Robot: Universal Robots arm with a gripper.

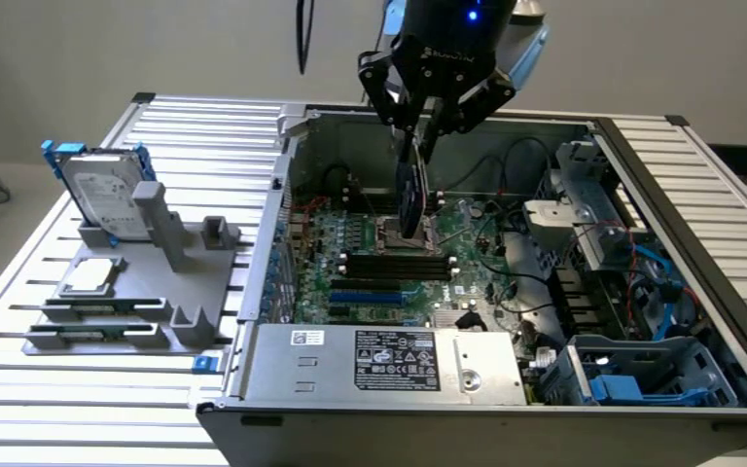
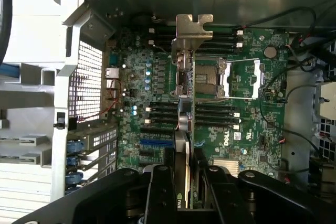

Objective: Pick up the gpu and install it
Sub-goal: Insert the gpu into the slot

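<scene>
End effector, half closed, grips the gpu upright over the motherboard.

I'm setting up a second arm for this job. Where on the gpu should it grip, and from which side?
Take the gpu by its upper long edge, from above, pinching its two flat faces, as the gripper does here. The card is thin and hangs edge-down over the motherboard, so this likely leaves its lower edge and silver bracket free.
</scene>
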